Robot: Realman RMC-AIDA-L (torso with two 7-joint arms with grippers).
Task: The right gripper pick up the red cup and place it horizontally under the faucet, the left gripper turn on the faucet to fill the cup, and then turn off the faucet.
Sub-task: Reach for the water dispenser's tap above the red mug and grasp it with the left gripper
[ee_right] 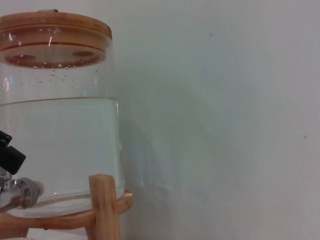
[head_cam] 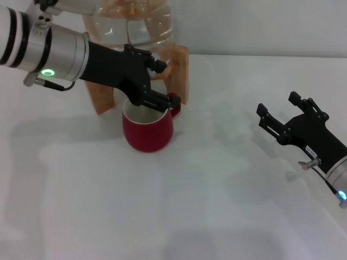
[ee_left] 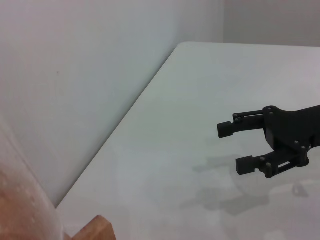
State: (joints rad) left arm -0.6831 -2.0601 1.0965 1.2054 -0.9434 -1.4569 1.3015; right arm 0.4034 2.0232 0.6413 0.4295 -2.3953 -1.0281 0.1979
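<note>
One claw, our left gripper [head_cam: 157, 81], is reaching open over the red cup [head_cam: 147, 127] toward the faucet [ee_right: 20, 192], while our right gripper [head_cam: 282, 116] is waiting open, well apart.

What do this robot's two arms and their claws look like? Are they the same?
Nearly. The left gripper is a black two-fingered claw on a silver cylindrical arm with black bands, a green ring light and a thin black cable. The right gripper is a similar black claw with a small white label, a thin cable and a blue-green light.
</note>
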